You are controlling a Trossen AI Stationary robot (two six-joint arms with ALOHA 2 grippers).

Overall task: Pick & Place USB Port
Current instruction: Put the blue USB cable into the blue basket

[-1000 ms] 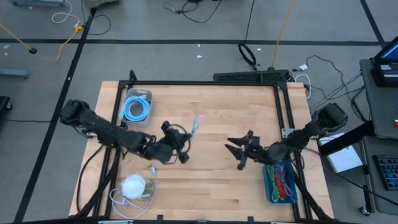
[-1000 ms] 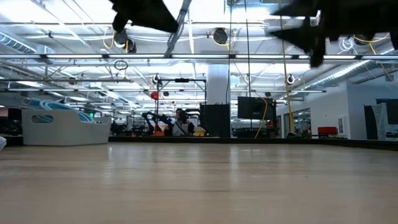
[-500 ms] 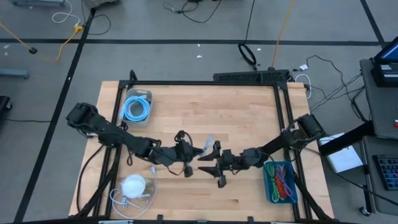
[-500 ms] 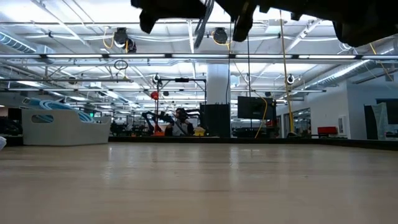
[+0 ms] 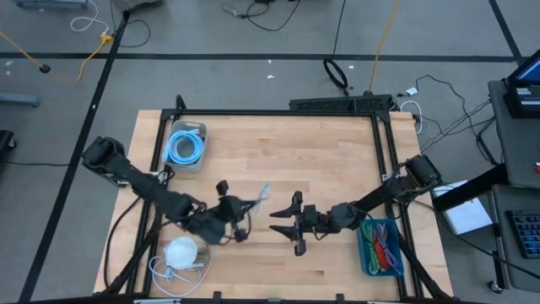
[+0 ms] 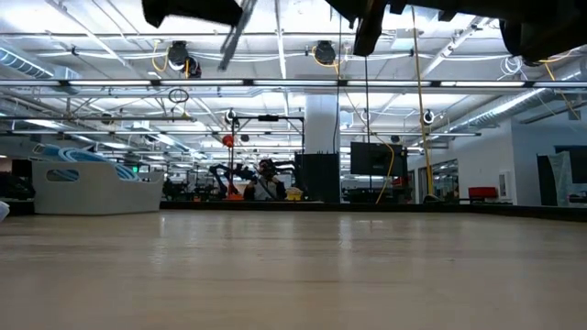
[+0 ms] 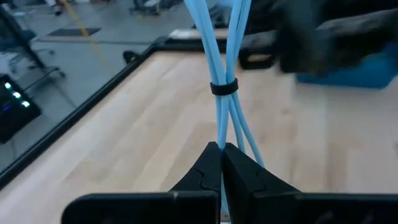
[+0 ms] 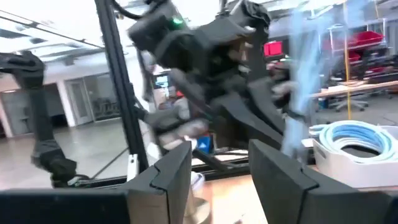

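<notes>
The left gripper (image 5: 239,211) is clamped on a light blue cable (image 5: 262,193) and holds it above the table (image 5: 321,152), left of centre; in its wrist view the fingers (image 7: 211,167) meet around the cable's (image 7: 225,93) strands, which are bound by a dark tie (image 7: 222,86). The right gripper (image 5: 285,228) hangs just to the cable's right with its fingers (image 8: 163,171) spread apart, gripping nothing. A bin (image 5: 186,145) near the table's far-left corner holds a coiled blue cable, a white bundle (image 5: 180,252) lies at the near-left, and a blue bin (image 5: 380,247) of coloured cables sits at the near-right
</notes>
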